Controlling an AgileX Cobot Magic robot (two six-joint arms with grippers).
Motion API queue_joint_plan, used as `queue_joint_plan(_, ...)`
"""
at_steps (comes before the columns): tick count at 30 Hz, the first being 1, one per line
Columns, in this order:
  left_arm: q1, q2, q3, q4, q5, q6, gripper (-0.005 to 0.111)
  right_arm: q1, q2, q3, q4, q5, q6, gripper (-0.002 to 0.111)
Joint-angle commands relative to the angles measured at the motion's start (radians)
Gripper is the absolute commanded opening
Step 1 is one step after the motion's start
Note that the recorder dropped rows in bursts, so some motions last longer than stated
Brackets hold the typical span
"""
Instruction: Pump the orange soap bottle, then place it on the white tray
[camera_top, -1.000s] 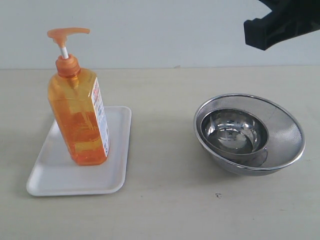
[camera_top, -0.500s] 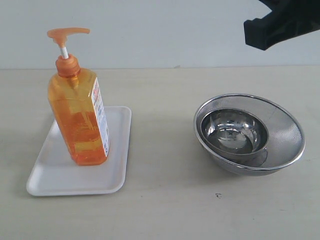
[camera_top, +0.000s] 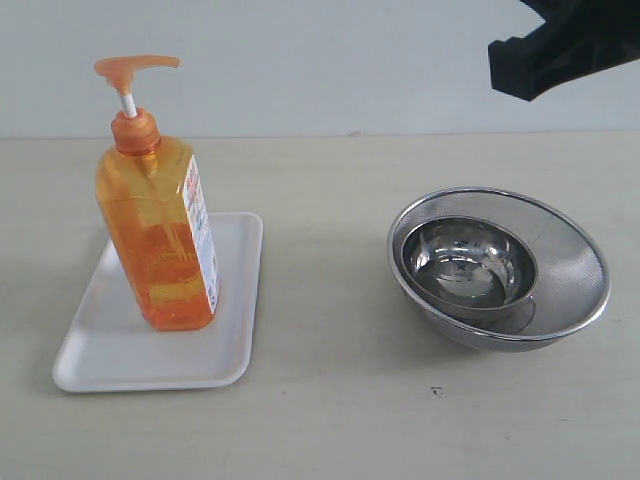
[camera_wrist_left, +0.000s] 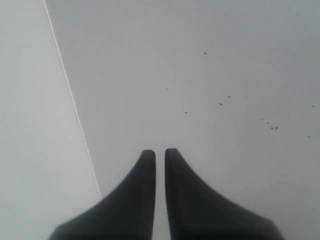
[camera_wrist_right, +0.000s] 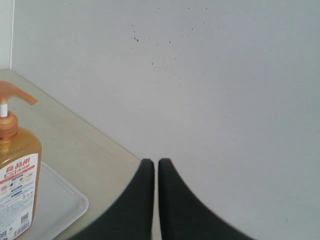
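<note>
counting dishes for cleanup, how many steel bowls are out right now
2. A larger mesh-sided bowl sits at the right of the exterior view, and a smaller shiny bowl is nested inside it. Another could be hidden underneath.

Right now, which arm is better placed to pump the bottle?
Probably the left. The bottle stands on the tray on the left arm's side; the right gripper hangs high beyond the bowls. However, the left gripper faces only wall.
</note>
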Motion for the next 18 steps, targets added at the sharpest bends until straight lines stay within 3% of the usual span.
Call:
queue_joint_plan(1, -0.005, -0.006, 0.004, -0.015, 0.045, -0.047, 0.005, 0.001, -0.004, 0.008, -0.004, -0.004, 0.002, 0.000)
queue_joint_plan(9, -0.005, -0.006, 0.006, -0.015, 0.203, -0.112, 0.005, 0.001, -0.004, 0.008, -0.004, -0.006, 0.002, 0.000)
queue_joint_plan(18, -0.005, -0.007, 0.099, -0.015, 0.206, -0.156, 0.005, 0.001, -0.004, 0.008, -0.004, -0.008, 0.002, 0.000)
